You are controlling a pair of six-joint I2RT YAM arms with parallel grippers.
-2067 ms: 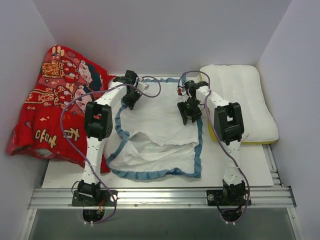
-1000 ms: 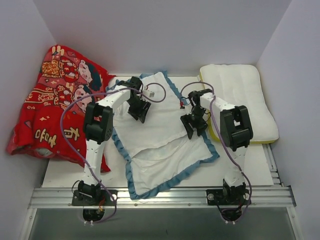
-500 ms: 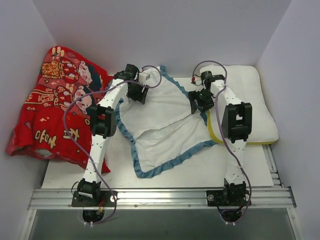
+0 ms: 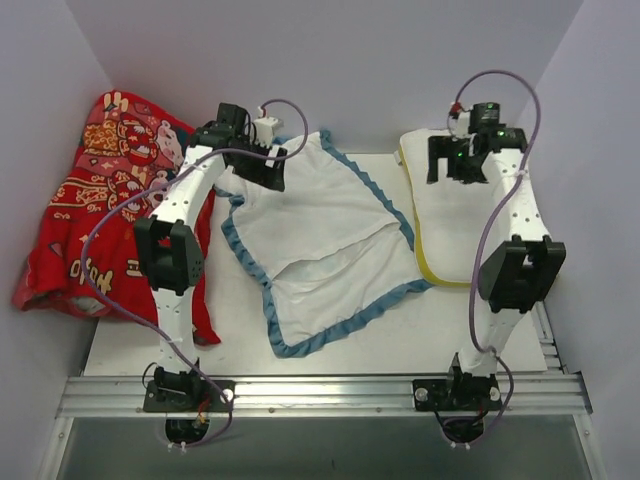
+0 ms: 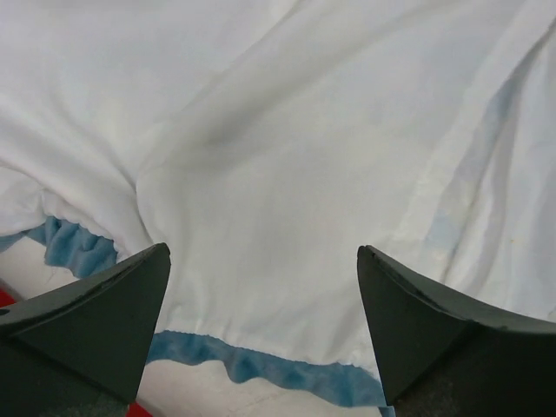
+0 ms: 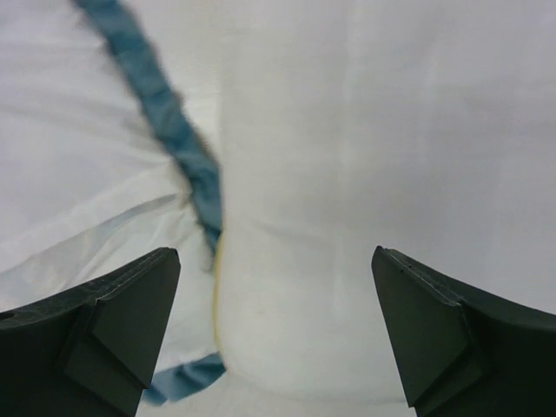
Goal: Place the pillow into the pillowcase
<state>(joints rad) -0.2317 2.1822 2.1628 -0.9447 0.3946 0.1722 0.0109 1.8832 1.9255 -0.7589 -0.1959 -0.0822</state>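
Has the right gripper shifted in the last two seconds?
Yes: the right gripper left the blue-trimmed pillowcase, moving back and right to the white yellow-piped pillow, at its far end.

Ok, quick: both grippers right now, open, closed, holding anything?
Left gripper: open, empty, above the pillowcase.
Right gripper: open, empty, above the pillow.

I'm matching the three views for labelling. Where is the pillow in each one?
Top external: pillow on the right side.
Left wrist: not in it.
Right wrist: pillow fills centre and right.
Shared landmark: the pillowcase, by its blue trim, in all three.
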